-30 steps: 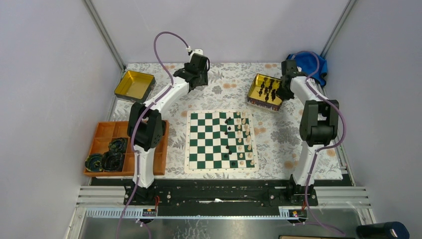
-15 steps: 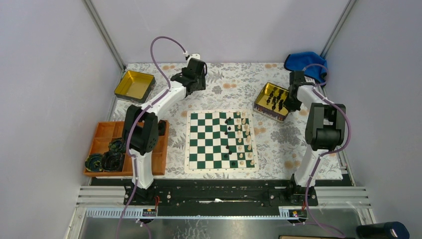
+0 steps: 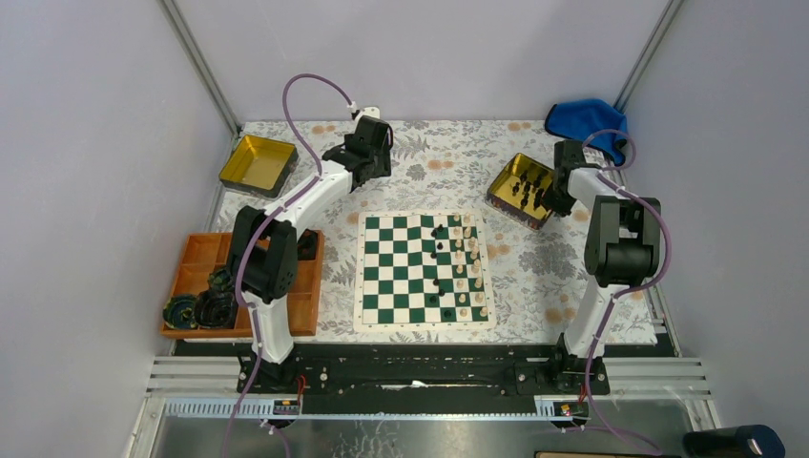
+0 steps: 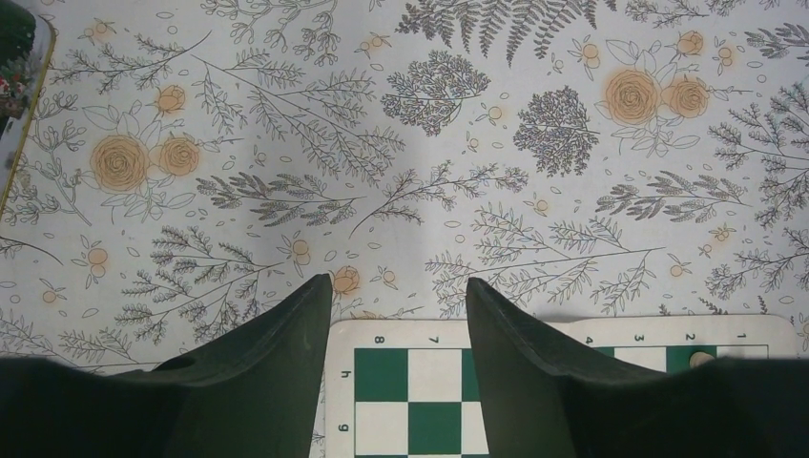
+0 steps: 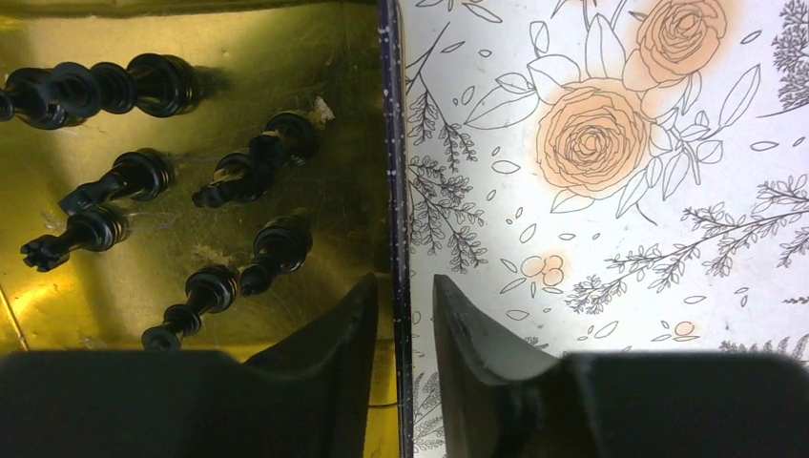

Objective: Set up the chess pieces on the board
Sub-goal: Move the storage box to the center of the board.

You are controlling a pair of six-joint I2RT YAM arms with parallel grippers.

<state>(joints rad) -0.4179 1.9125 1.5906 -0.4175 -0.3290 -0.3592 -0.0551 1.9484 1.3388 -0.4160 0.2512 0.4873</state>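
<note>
The board (image 3: 391, 277) lies at the table's middle, with a few black chess pieces (image 3: 439, 232) and two columns of cream ones (image 3: 465, 272) on its right side. More black chess pieces (image 3: 529, 191) stand in a gold tin (image 3: 510, 176) at the back right; in the right wrist view several (image 5: 277, 243) stand upright on its floor. My right gripper (image 3: 551, 196) (image 5: 403, 286) is open, one finger on each side of the tin's wall (image 5: 389, 143) with a gap on both sides. My left gripper (image 3: 361, 164) (image 4: 399, 291) hangs open and empty over the board's far left corner (image 4: 410, 382).
An empty gold tin (image 3: 258, 164) sits at the back left. An orange compartmented tray (image 3: 205, 253) with dark round things (image 3: 205, 305) stands at the left edge. A blue cloth (image 3: 587, 119) lies in the back right corner. Flowered cloth covers the table.
The right gripper drew the tin of black pieces rightward and a little nearer, then its jaws parted off the tin's wall. The left arm drifted slightly left.
</note>
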